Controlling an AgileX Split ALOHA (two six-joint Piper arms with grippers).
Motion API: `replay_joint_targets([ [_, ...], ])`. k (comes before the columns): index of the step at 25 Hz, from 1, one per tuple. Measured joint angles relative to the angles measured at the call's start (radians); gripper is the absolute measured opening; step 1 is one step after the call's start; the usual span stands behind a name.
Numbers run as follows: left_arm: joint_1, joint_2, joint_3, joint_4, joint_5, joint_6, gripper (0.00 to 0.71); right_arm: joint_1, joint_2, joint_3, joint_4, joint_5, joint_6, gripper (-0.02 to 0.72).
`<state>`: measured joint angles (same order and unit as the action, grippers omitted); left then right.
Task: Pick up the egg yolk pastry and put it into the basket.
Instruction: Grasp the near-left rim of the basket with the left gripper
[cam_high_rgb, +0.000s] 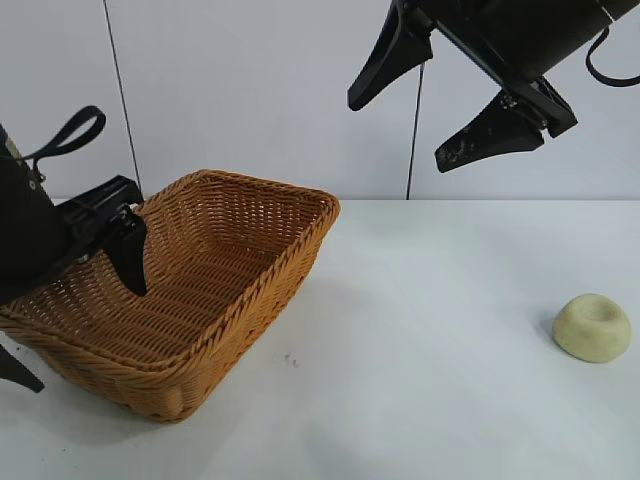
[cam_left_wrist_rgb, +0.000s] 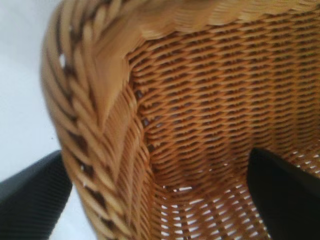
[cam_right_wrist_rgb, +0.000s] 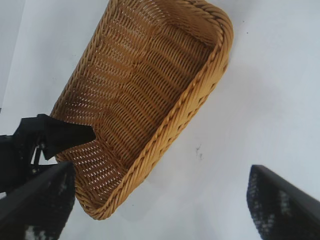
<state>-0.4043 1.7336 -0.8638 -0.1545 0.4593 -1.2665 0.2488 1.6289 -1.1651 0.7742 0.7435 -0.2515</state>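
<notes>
The egg yolk pastry (cam_high_rgb: 592, 327), a pale yellow dome with a dimple, lies on the white table at the far right, well away from both grippers. The orange-brown wicker basket (cam_high_rgb: 230, 270) stands at the left, flat on the table. My left gripper (cam_high_rgb: 85, 335) is open and straddles the basket's left corner wall (cam_left_wrist_rgb: 100, 125), one finger inside and one outside. My right gripper (cam_high_rgb: 400, 130) is open and empty, high above the table's middle. Its wrist view shows the basket (cam_right_wrist_rgb: 150, 85) below; the pastry is out of that view.
The white table (cam_high_rgb: 430, 330) runs bare between the basket and the pastry, with a small dark speck (cam_high_rgb: 291, 358) near the basket. A pale wall with two thin dark vertical lines stands behind.
</notes>
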Motion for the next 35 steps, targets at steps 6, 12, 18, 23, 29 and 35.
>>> replay_joint_targets([
  [6, 0.0, 0.056, 0.043, -0.112, -0.082, -0.001, 0.675, 0.0, 0.0, 0.0, 0.001, 0.0, 0.0, 0.666],
  [12, 0.0, 0.056, 0.127, -0.215, -0.141, 0.023, 0.613, 0.0, 0.0, 0.0, 0.001, 0.0, 0.0, 0.666],
  [18, 0.0, 0.056, 0.12, -0.217, -0.142, 0.057, 0.605, 0.0, 0.0, 0.0, 0.001, 0.0, 0.0, 0.666],
  [23, 0.0, 0.056, 0.06, -0.218, -0.14, 0.124, 0.537, 0.0, 0.0, 0.0, 0.001, 0.0, 0.0, 0.666],
  [29, 0.0, 0.06, 0.047, -0.243, -0.108, 0.115, 0.407, 0.0, 0.0, 0.0, 0.001, 0.001, 0.0, 0.666],
  [35, 0.0, 0.06, 0.047, -0.245, -0.069, 0.111, 0.198, 0.0, 0.0, 0.0, 0.001, 0.006, 0.0, 0.666],
])
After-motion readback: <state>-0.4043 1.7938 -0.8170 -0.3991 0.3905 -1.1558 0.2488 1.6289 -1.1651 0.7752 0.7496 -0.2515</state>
